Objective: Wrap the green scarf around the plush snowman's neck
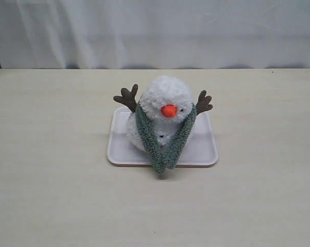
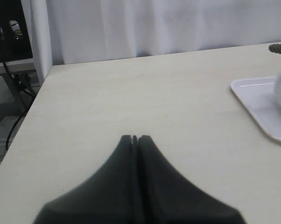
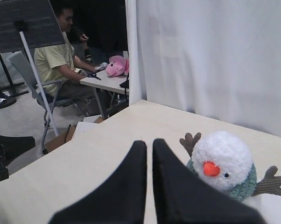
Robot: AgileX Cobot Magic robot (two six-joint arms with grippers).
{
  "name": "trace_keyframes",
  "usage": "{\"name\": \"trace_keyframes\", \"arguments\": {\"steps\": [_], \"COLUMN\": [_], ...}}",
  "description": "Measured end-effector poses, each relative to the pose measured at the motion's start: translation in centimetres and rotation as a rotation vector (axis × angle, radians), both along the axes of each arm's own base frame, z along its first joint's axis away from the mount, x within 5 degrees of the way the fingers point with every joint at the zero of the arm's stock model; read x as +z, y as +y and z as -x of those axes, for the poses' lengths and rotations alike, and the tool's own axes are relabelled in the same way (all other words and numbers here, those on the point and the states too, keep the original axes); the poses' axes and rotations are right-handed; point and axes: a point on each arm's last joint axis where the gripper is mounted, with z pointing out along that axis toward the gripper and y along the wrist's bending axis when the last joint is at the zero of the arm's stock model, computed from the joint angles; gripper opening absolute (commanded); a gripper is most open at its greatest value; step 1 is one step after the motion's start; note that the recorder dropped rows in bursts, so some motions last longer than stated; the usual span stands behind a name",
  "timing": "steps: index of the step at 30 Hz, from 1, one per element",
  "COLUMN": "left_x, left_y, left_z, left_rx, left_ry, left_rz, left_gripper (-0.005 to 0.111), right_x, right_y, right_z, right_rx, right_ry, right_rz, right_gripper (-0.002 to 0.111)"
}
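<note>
Your left gripper and right gripper are both pinched shut with nothing in them, well clear of the tray. The scarf loops round the snowman just under his head, both ends meeting at the tray's near edge. Looks about done to me. If you cross the ends, grab near a tip and pull gently so he doesn't topple.

A pale pink tray lies at the middle of a light wooden table backed by a white curtain at the far side, while beyond the table a person in a yellow shirt sits at a small desk bearing a pink plush toy.
</note>
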Motion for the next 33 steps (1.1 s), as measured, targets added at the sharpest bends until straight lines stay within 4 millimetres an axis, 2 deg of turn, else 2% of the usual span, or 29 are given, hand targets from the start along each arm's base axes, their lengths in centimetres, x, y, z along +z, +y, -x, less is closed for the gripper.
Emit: {"name": "trace_keyframes", "arguments": {"steps": [16,27,33], "left_x": [0.0,0.0,0.0], "left_y": [0.0,0.0,0.0], "left_z": [0.0,0.0,0.0], "left_rx": [0.0,0.0,0.0], "left_ry": [0.0,0.0,0.0], "left_rz": [0.0,0.0,0.0], "left_gripper": [0.0,0.0,0.0], "right_x": [0.3,-0.2,-1.3], "right_y": [-0.4,-2.4,-3.3], "right_z": [0.8,3.8,4.5], "right_rx": [0.012,0.005,-0.092], "right_ry": [-0.03,-0.143,-0.215], "right_rz": [-0.019,-0.083,-0.046], "right_gripper": [0.004,0.004,0.004]}}
